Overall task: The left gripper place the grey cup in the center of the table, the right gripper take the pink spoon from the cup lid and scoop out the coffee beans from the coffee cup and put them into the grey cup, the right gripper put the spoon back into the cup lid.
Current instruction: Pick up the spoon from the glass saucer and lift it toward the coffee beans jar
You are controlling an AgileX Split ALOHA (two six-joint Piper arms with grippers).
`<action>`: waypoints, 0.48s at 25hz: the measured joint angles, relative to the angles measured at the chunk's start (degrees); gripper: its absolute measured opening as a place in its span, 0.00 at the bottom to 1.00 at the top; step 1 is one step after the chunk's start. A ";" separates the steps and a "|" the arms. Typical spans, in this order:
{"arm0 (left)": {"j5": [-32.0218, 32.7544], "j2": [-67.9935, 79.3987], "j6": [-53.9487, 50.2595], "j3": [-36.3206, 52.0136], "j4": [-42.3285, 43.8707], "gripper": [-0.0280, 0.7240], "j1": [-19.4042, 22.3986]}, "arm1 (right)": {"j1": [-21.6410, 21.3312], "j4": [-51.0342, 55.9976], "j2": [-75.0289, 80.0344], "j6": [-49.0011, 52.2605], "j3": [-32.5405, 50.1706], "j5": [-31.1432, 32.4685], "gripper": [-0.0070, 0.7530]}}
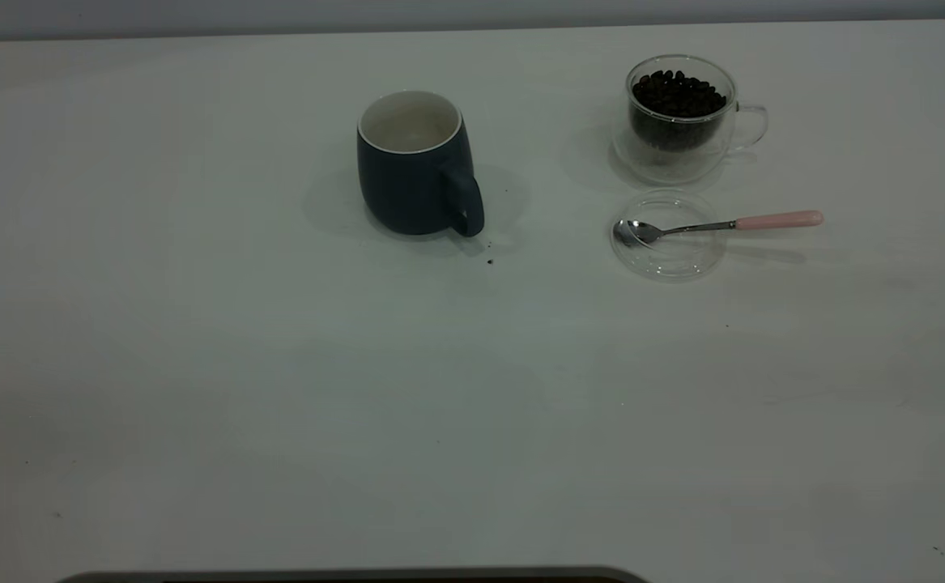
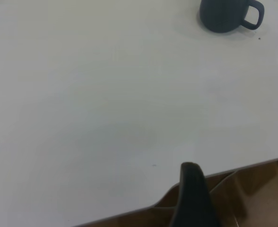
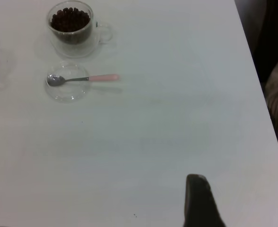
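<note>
The white table [image 1: 197, 364] carries all task items in its far half. The dark grey ceramic cup with a white interior [image 1: 417, 164] stands upright near the table centre, handle turned toward the camera's side and to the right. Well apart to its right, the clear double-walled glass coffee cup [image 1: 681, 120] stands upright, filled with dark coffee beans [image 1: 677, 92]. Just in front of it lies the round transparent cup lid [image 1: 666, 236]. The spoon with a pink handle and metal bowl [image 1: 719, 225] rests with its bowl in the lid, its handle projecting over the rim to the right. A few dark specks [image 1: 489, 261] lie beside the grey cup.

Left gripper [image 2: 194, 198] and right gripper [image 3: 200, 201]: one dark finger visible each, near the table edge, grasping nothing visible; whether the left is open or closed cannot be determined, the right is partly open.
</note>
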 joint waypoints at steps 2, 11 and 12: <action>0.00 0.00 0.00 0.00 0.00 0.79 0.00 | 0.00 0.51 0.00 0.00 0.00 0.00 0.64; 0.00 -0.01 -0.02 0.00 0.00 0.79 0.00 | 0.00 5.95 0.00 0.05 0.00 -0.28 0.64; 0.00 -0.01 -0.16 0.00 0.00 0.79 0.00 | 0.00 6.72 0.00 -0.01 0.00 -0.48 0.64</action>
